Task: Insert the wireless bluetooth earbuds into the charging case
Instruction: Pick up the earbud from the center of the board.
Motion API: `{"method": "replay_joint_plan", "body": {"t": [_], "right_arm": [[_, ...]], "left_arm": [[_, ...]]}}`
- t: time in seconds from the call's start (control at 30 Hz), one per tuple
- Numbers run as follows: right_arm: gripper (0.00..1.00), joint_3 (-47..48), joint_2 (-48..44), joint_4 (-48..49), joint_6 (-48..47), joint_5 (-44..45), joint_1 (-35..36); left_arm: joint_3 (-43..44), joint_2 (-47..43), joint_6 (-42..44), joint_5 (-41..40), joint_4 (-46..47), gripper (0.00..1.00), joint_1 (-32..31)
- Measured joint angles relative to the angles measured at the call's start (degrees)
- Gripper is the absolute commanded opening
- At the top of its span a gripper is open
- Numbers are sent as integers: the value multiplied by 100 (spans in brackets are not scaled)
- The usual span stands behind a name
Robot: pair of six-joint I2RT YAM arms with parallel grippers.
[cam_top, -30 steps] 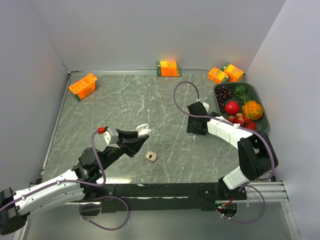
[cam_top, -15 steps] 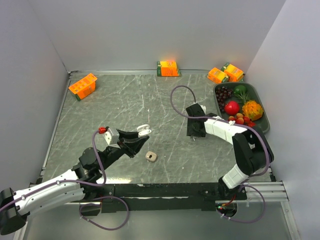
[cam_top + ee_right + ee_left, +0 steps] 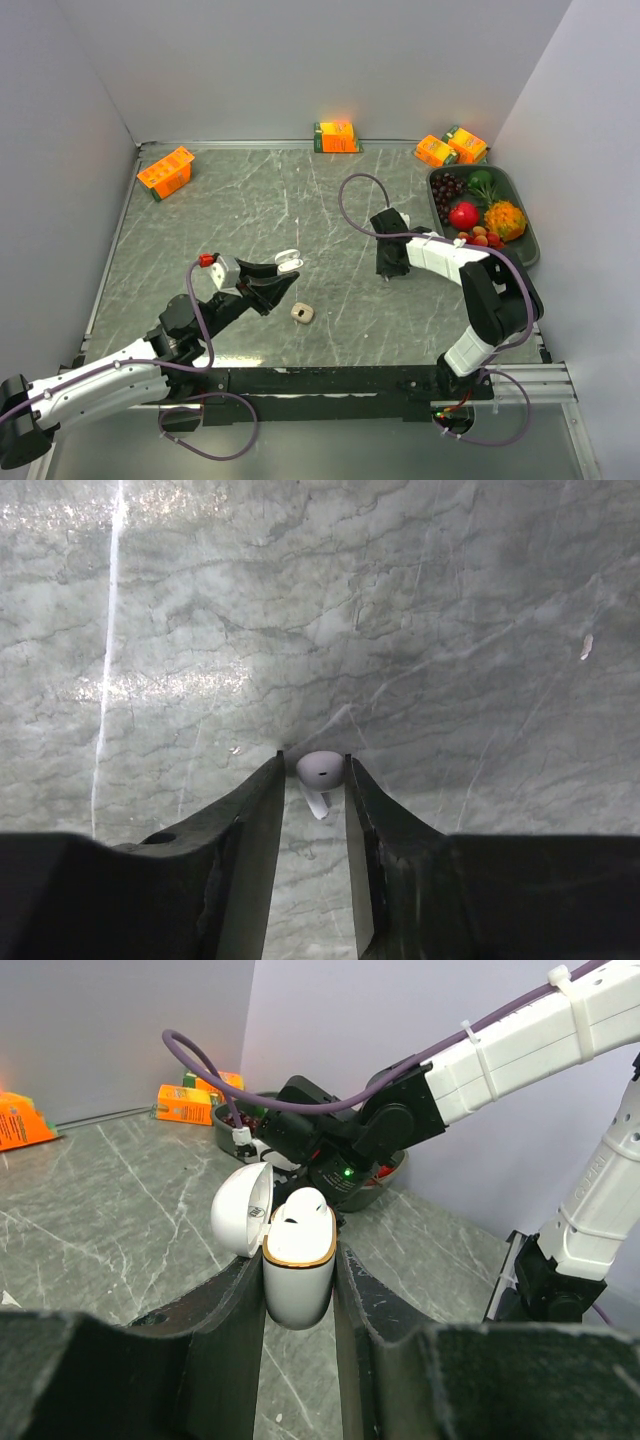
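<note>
My left gripper (image 3: pixel 300 1260) is shut on a white charging case (image 3: pixel 298 1285) with a gold rim, held above the table. Its lid (image 3: pixel 240 1222) stands open to the left, and one white earbud (image 3: pixel 300 1210) sits in the case. From above, the case (image 3: pixel 287 259) is left of centre. My right gripper (image 3: pixel 314 763) points down at the marble table, right of centre (image 3: pixel 390 270). A second white earbud (image 3: pixel 320 770) lies on the table between its fingertips, stem toward the camera. The jaws are narrow around it: the right finger touches it and a dark sliver remains on the left.
A small beige rounded object (image 3: pixel 302 313) lies on the table near the front, below the held case. A dark tray (image 3: pixel 527 215) of fruit stands at the right edge. Orange cartons sit at the back left (image 3: pixel 165 171), back centre (image 3: pixel 336 136) and back right (image 3: pixel 450 148).
My right arm has lowered slightly and its jaws have narrowed around the earbud on the table. The left arm and the case have stayed still.
</note>
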Motion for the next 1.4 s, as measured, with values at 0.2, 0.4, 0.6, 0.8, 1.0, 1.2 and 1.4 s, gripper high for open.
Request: {"method": "replay_joint_plan", "body": {"t": [0.2, 0.4, 0.6, 0.8, 1.0, 1.2, 1.4], "right_arm": [[20, 0, 4, -2, 11, 4, 0], [0, 0, 4, 0, 52, -15, -2], [0, -85, -76, 94, 229, -55, 0], [0, -291, -564, 177, 452, -142, 103], [0, -459, -1825, 546, 581, -59, 413], [0, -407, -2874, 1078, 588, 284, 997], [0, -365, -3499, 1729, 374, 815, 1805]], "left_arm": [[0, -9, -11, -2, -2, 1, 0], [0, -39, -81, -2, -15, 1, 0], [0, -83, -87, -2, -42, 1, 0], [0, -87, -85, -7, -42, 1, 0], [0, -74, -83, -46, -37, 1, 0], [0, 15, -63, -157, -20, 1, -9], [63, 385, 63, -258, 192, 1, -9]]}}
